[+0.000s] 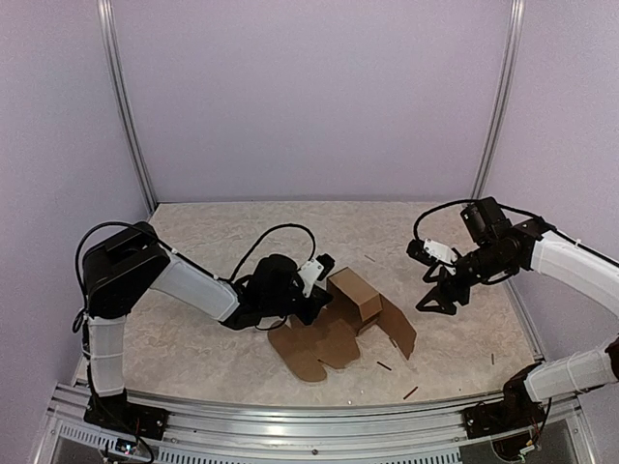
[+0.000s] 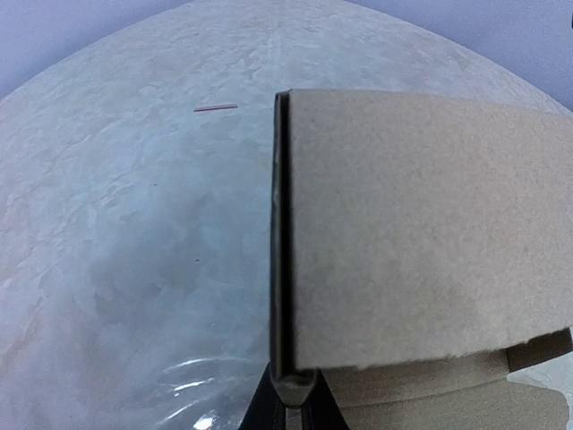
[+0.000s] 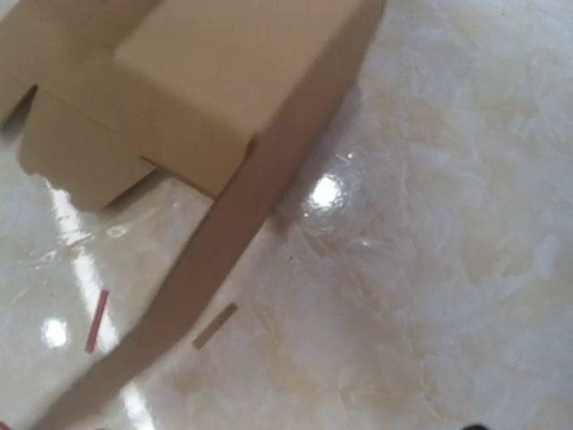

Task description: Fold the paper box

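Observation:
The paper box (image 1: 353,295) is brown cardboard, half folded, in the middle of the table. One part stands up as a small box shape, and flat flaps (image 1: 314,350) spread toward the near edge. My left gripper (image 1: 324,278) reaches in from the left and is shut on the raised part's left edge. In the left wrist view that cardboard wall (image 2: 421,233) fills the right half, its thin edge pinched in the left gripper (image 2: 294,387). My right gripper (image 1: 440,298) hangs open to the right of the box, apart from it. The right wrist view shows the box (image 3: 206,81) and none of that gripper's fingers.
Tiny dark sticks (image 1: 384,365) lie scattered on the pale table, one (image 1: 410,392) near the front rail (image 1: 309,411) and a short one (image 3: 215,325) beside a box flap. Metal posts (image 1: 126,106) stand at the back corners against purple walls.

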